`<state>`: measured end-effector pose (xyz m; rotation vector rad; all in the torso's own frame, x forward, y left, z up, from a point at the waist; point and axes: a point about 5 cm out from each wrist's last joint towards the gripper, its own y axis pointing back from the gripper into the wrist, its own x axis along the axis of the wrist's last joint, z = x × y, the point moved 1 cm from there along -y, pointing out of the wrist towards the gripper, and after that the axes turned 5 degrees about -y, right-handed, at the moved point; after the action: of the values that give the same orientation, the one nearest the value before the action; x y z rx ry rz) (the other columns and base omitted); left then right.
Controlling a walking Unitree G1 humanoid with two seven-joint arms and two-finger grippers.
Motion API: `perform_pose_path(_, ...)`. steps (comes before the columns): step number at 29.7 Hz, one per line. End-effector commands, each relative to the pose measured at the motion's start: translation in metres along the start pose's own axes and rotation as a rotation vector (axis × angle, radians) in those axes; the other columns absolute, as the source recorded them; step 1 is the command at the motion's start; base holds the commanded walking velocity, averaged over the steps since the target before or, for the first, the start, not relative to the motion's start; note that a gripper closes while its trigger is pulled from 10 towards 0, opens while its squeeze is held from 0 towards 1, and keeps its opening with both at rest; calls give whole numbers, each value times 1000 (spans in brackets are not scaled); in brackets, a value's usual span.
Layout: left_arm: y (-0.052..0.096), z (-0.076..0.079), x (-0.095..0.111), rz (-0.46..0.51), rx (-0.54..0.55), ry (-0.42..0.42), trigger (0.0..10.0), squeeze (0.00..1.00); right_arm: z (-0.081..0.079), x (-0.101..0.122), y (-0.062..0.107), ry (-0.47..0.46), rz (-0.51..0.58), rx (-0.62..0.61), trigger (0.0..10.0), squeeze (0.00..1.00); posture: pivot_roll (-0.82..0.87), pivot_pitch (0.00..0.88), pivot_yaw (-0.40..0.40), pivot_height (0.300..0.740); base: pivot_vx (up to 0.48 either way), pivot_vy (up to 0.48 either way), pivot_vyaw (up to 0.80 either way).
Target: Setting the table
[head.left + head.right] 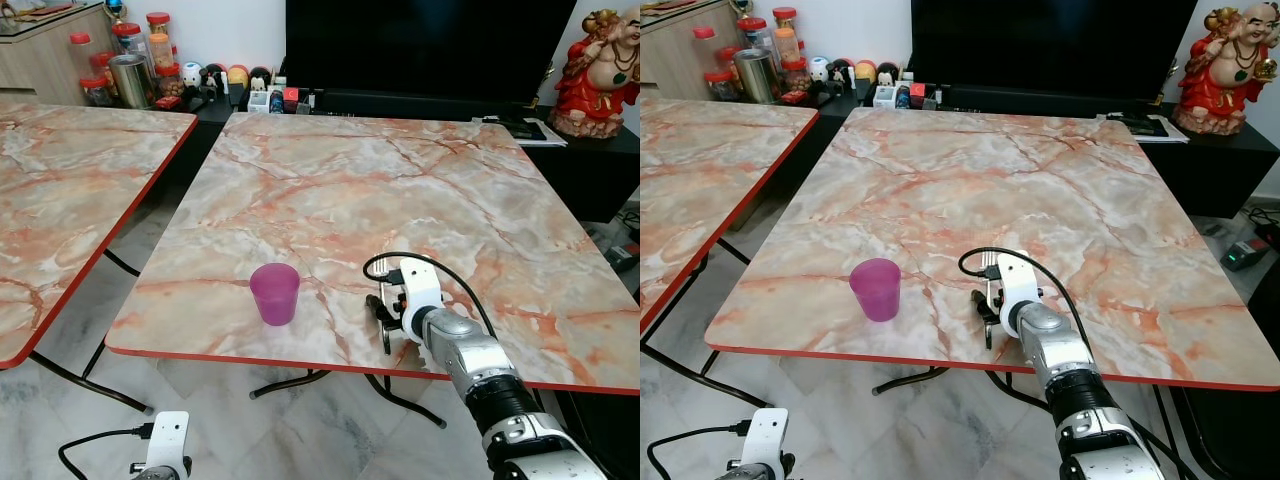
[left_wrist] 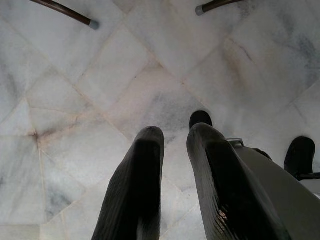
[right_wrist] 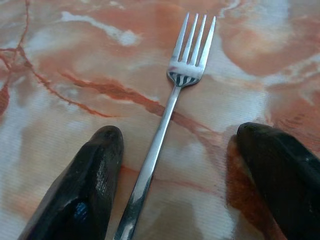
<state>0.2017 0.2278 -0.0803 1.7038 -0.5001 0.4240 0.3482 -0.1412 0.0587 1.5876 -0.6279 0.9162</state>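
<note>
A silver fork point(image 3: 165, 115) lies flat on the marble table point(image 1: 400, 190), near its front edge. My right gripper point(image 3: 177, 136) is open and held low over the fork's handle, with one black finger point(image 3: 95, 165) on each side and neither touching it. In the left eye view the right gripper point(image 1: 384, 312) sits just right of a purple plastic cup point(image 1: 274, 293), which stands upright on the table. My left gripper point(image 2: 175, 131) hangs idle below the table over the floor, with a narrow gap between its fingers and nothing in it.
A second marble table point(image 1: 70, 190) stands to the left across a narrow gap. Behind the table are a black TV stand with jars point(image 1: 135, 60), small figurines point(image 1: 235, 78) and a red statue point(image 1: 598, 70). The floor is pale marble tile point(image 2: 100, 90).
</note>
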Motion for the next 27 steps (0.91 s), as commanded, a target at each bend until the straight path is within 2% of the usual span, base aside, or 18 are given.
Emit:
perform_pose_path(1,0,1,0,-10,4,10,10000,0,9,-11,1,33,-54,-34,0,0,-29,0,-63,740,0,0,0)
perform_pose_path(27,0,1,1,-13,-7,5,10000,0,10,-15,0,35,-49,-27,0,0,-27,0,-51,740,0,0,0)
